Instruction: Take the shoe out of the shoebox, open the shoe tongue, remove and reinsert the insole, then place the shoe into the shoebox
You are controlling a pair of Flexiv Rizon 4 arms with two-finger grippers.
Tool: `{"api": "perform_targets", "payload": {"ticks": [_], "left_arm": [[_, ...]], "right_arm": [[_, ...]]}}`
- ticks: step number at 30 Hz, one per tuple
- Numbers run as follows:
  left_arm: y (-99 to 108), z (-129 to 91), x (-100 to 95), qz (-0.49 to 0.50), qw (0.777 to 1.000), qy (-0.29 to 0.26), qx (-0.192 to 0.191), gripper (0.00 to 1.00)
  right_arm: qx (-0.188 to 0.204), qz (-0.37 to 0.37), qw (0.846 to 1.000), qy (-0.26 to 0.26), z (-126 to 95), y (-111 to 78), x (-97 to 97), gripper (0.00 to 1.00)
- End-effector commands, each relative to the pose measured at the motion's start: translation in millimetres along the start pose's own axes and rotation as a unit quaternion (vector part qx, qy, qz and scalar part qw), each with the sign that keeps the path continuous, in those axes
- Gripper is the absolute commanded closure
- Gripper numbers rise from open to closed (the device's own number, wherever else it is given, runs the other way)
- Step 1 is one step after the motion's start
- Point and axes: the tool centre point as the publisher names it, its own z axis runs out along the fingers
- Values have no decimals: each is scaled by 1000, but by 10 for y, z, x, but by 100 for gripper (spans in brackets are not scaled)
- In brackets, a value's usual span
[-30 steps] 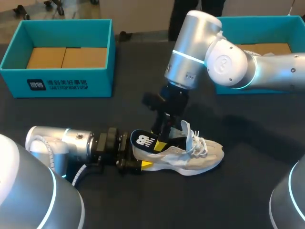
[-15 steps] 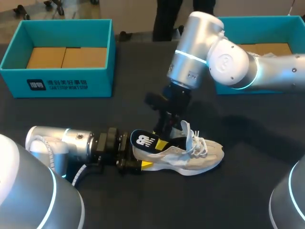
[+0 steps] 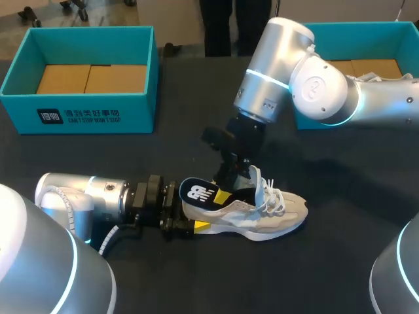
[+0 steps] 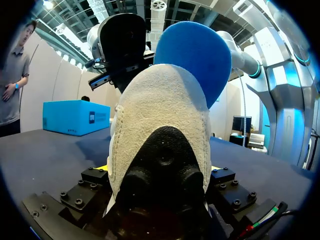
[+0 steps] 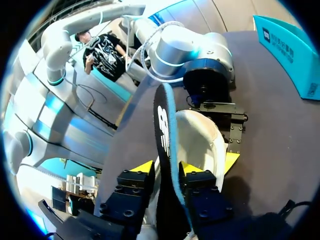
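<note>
**Insole lifted at the heel**

The shoe [image 3: 262,212] stands on the table [image 3: 340,261], its heel clamped in the left gripper [image 3: 193,222]. The insole [image 3: 198,191] rises from the heel opening, pinched by the right gripper [image 5: 168,167].

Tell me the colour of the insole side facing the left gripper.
Blue; the insole shows best in the left wrist view.

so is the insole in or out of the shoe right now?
Half out. The insole stands heel-end up above the shoe opening, pinched by the right gripper; its front goes down inside.
</note>
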Motion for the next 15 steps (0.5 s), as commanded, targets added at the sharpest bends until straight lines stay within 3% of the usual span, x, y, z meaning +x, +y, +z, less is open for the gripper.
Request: {"api": "perform_targets", "payload": {"ticks": [1,2,3,4,10,15], "left_arm": [[2,2,2,0,1000,-1,1,100],[2,2,2,0,1000,-1,1,100],[2,2,2,0,1000,-1,1,100],[2,2,2,0,1000,-1,1,100],[2,2,2,0,1000,-1,1,100],[2,2,2,0,1000,-1,1,100]], "right_arm": [[-2,-3,1000,-4,-7,-1,34,80],[-3,-5,1000,-5,-7,6,33,85],[-3,-5,1000,-5,-6,11,32,97],[-3,-6,1000,-5,-4,16,31,100],[-10,-16,1000,-19,-17,85,57,100],[-8,-38,998,-42,-59,296,122,100]]}}
